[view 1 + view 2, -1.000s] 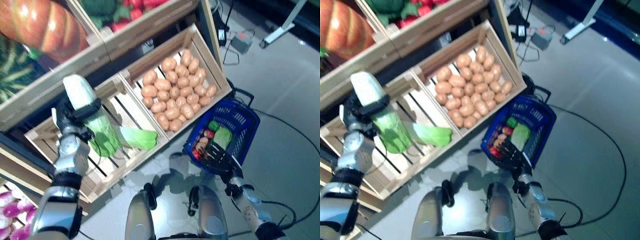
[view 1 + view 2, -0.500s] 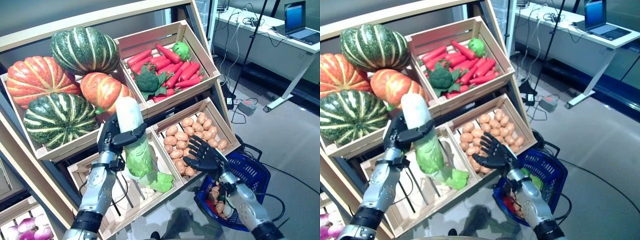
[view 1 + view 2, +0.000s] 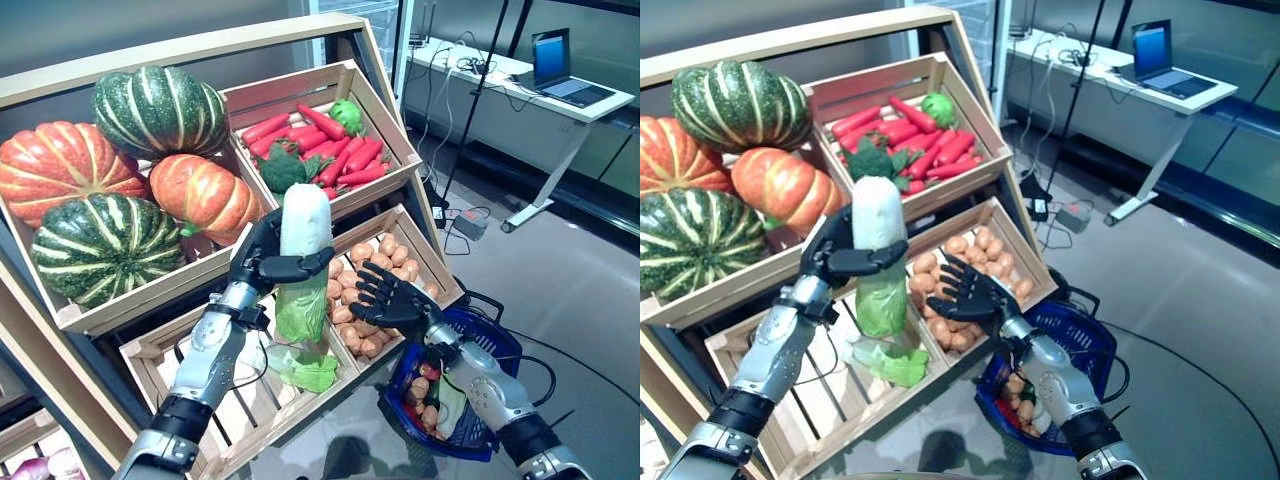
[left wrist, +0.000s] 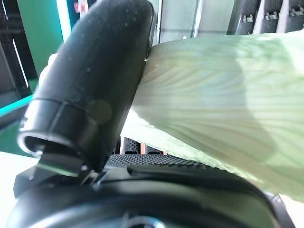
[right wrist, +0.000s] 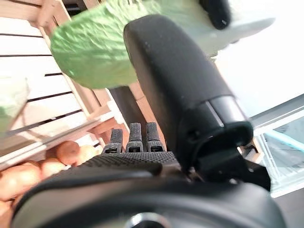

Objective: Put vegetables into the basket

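Nearest, the blue basket (image 3: 480, 380) sits low at my right, already holding some produce. My right hand (image 3: 392, 300) hovers over the potato crate, fingers spread and empty. My left hand (image 3: 262, 262) is clamped round the cabbage (image 3: 302, 262) — held upright before the potato crate (image 3: 420, 230). Transfer underway; next, I judge, carry it rightward and down into the basket.

Right hand reaches over to take the cabbage.
Your left hand (image 3: 262, 262) faces the spread right hand (image 3: 392, 303); the blue basket (image 3: 500, 355) lies open lower down.

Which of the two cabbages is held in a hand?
The pale long napa cabbage, gripped upright by the left hand; the other cabbage lies in the wooden crate.
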